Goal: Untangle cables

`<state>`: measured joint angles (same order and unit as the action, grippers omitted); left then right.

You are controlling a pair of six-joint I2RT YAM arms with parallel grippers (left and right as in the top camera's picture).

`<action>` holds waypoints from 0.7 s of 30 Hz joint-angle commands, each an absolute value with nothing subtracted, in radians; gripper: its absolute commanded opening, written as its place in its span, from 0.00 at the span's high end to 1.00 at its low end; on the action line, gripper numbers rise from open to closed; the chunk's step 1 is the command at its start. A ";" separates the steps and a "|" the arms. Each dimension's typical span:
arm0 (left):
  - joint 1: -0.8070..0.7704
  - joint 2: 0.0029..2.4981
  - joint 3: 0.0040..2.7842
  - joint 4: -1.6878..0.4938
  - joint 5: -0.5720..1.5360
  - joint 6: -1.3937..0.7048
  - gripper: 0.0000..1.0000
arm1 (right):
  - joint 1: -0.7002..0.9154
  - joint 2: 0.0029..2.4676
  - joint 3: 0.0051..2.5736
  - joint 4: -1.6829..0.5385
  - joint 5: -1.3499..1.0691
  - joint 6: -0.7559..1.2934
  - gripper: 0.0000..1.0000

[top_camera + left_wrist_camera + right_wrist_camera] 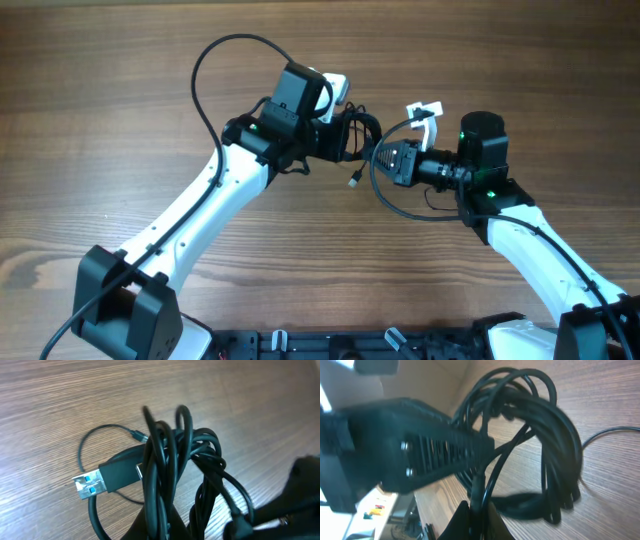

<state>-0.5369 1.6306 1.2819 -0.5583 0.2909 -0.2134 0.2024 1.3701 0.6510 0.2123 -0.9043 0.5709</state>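
Observation:
The cables [362,130] are a bunched black coil held up between my two grippers at the table's middle. My left gripper [350,135] is shut on several strands of the coil [175,455]; its fingers [150,527] pinch them at the bottom of the left wrist view. A blue-tongued USB plug [92,485] sticks out to the left. A thin strand with a small plug end [354,182] hangs loose. My right gripper [380,158] is shut on one or two strands [482,485] under the coil [540,435].
The wooden table [120,100] spreads all around. A white camera bracket is fixed to the right gripper. The left arm's thick black cable [205,70] arcs above it. The left gripper's ribbed body [420,457] crowds the right wrist view.

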 commanded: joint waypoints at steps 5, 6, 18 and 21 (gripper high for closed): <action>-0.604 1.616 1.288 -0.566 0.415 -0.081 0.96 | 0.203 1.359 0.662 0.207 -0.762 0.669 0.96; -0.608 1.616 1.288 -0.566 0.428 -0.081 0.96 | 0.203 1.359 0.662 0.201 -0.745 0.678 0.96; -0.618 1.616 1.288 -0.574 0.760 0.075 0.96 | 0.203 1.359 0.662 0.127 -0.568 0.714 0.89; -0.618 1.616 1.288 -0.582 0.804 0.075 0.96 | 0.203 1.359 0.662 0.137 -0.568 0.714 0.89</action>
<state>-0.5991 1.6314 1.2819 -0.5644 0.5686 0.0261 0.2146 1.3609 0.6510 0.1238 -0.6987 0.7040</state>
